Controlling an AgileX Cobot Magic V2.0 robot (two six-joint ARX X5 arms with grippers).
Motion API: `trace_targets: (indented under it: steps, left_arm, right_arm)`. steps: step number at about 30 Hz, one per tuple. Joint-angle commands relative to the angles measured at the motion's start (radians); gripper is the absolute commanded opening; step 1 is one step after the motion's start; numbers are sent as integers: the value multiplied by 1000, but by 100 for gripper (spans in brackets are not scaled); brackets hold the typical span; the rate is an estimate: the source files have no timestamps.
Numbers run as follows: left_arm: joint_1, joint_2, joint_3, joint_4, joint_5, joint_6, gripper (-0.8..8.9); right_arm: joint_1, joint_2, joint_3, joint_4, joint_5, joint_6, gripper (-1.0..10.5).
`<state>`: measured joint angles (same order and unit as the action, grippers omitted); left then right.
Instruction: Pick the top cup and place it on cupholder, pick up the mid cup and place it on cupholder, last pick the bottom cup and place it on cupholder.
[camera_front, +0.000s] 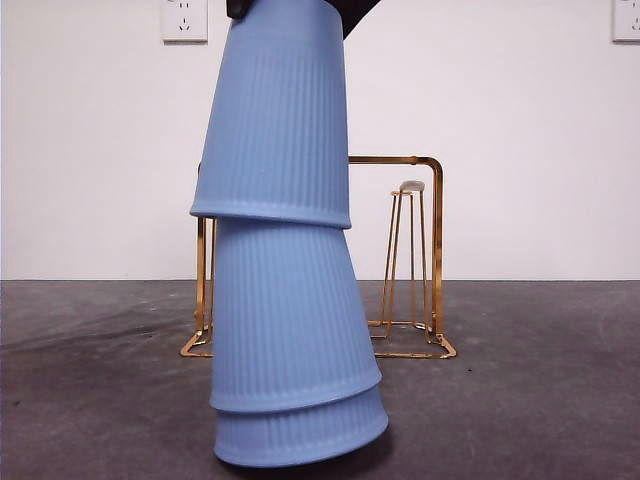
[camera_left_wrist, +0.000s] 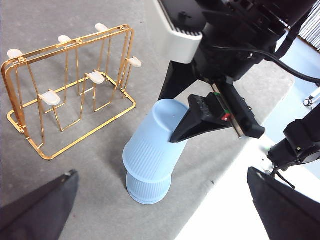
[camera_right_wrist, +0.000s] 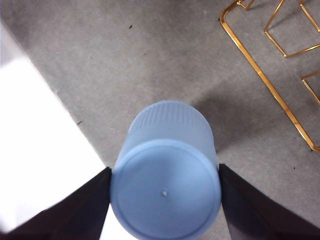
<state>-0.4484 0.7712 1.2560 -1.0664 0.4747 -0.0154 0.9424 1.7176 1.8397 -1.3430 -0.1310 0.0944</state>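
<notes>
Nearest the front camera stands the stack of three blue ribbed cups, upside down on the grey surface (camera_front: 560, 400) and leaning. The bottom cup (camera_front: 300, 432) shows only as a band under the mid cup (camera_front: 290, 320); the top cup (camera_front: 278, 110) sits tilted over both, partly drawn up, its rim about halfway up the stack w/ the mid cup's upper part still inside it. The right gripper (camera_right_wrist: 165, 192) has its jaws pressed on either side of the top cup near the closed base, one jaw per flank, so it's gripping that cup; the cup's long axis runs roughly straight away from the wrist, base toward the camera. From the left wrist view the same gripper (camera_left_wrist: 210, 117) comes in over the stack from above. The left gripper (camera_left_wrist: 162, 210) waits back from the stack, jaws spread wide, holding nothing. Beyond the stack, well apart from it, is the cupholder (camera_left_wrist: 75, 95), gold wire w/ white-tipped prongs, all bare. Judgement: the right arm is nearer, and the move turns on carrying the cup clear, then over a prong. Hidden: the stack covers most of the cupholder in the front view, and the gripper is cut off at the top edge.
</notes>
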Motion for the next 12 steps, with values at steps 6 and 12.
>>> trace_targets:
  steps: [6, 12]
  left_arm:
    - [-6, 6, 22, 12, 5, 16, 562]
    - [-6, 6, 22, 12, 5, 16, 562]
  right_arm:
    - [18, -7, 29, -77, -37, 32, 209]
    - [18, -78, 29, -79, -37, 63, 209]
